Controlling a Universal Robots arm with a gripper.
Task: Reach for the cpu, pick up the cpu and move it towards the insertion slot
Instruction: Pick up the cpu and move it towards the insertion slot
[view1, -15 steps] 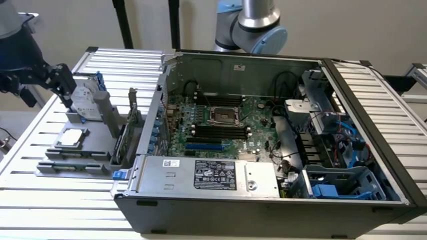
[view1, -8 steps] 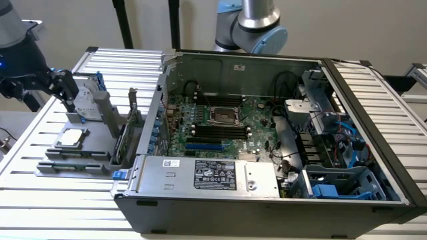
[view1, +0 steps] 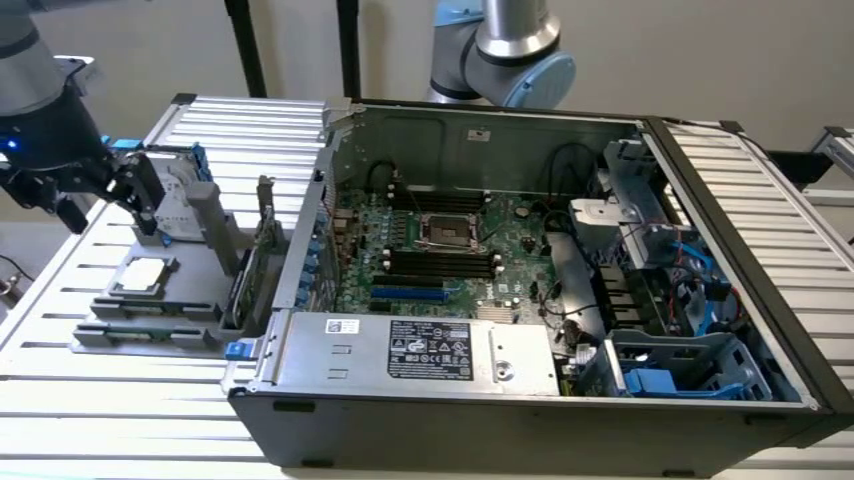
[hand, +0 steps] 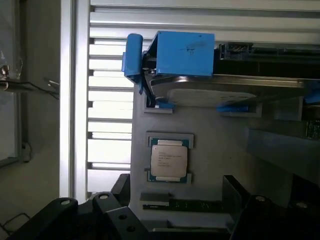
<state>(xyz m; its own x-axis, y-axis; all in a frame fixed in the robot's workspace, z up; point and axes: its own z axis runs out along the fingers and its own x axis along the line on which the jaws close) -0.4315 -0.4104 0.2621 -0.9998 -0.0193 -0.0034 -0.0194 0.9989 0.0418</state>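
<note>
Claw (hand: 176, 187) spread wide, cpu (hand: 169, 160) seated in grey tray (hand: 215, 145)

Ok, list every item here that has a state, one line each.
cpu: lying flat in its holder, silver face up, not gripped.
pincer: open, holding nothing, close to the cpu but apart from it.
insertion slot: no chip in it, dark centre showing.
hard drive: standing on edge in its blue bracket.
computer case: lying on its side, side panel off.
</note>
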